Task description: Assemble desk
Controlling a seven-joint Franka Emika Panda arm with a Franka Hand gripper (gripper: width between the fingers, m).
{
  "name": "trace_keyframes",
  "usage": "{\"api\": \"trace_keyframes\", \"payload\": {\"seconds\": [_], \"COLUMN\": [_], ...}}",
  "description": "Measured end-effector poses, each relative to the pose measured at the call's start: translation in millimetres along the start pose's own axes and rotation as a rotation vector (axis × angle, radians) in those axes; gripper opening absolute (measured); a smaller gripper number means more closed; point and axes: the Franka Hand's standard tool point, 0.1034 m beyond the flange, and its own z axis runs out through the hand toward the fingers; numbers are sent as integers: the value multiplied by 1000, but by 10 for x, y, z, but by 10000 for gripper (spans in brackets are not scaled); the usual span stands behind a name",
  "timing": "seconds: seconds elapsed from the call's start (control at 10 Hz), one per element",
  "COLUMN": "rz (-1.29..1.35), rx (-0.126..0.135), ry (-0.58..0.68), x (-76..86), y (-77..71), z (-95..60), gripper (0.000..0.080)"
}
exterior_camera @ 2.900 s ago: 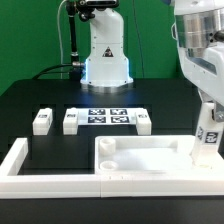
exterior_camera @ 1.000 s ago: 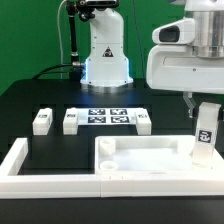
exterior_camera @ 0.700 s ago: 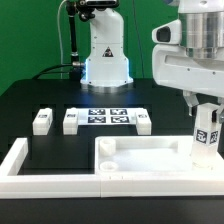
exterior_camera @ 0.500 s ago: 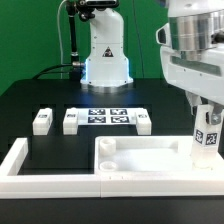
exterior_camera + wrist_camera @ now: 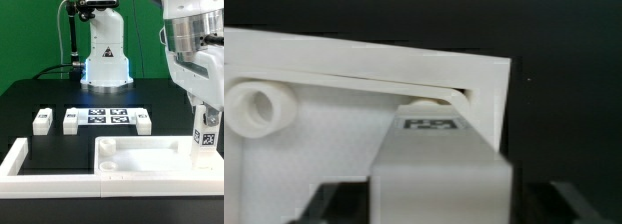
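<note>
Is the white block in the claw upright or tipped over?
Upright: the leg stands vertical in the gripper, lower end at the tray corner.

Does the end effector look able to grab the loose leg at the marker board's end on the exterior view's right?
Probably not yet: the end effector is opening around another leg at a corner of the desk top. Nothing stands over the loose leg, so the way looks free after release.

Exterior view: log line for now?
jaws: opening around leg | leg: upright at desk top corner, exterior view's right | loose legs: three
</note>
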Motion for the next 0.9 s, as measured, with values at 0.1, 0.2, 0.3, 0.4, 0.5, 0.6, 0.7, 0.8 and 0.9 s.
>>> {"api": "trace_keyframes", "payload": {"seconds": [0.1,0.2,0.3,0.4,0.5,0.6,0.7,0.8,0.9], "rz": [-174,-318,-311,-427,-503,-633,-845,-1015,-1208], "rx": [-8,-16,-8,-10,-12,-21,-41,-51,-60], "ry": [12,19,25,26,25,29,43,50,47], "x": [-4,-19,-55,-48,-40,-33,-6,6,18], "y": [3,7,12,14,14,21,16,7,13], "z": [17,26,25,26,30,30,13,8,18], "gripper": [572,632,632,646,649,649,649,649,649]}}
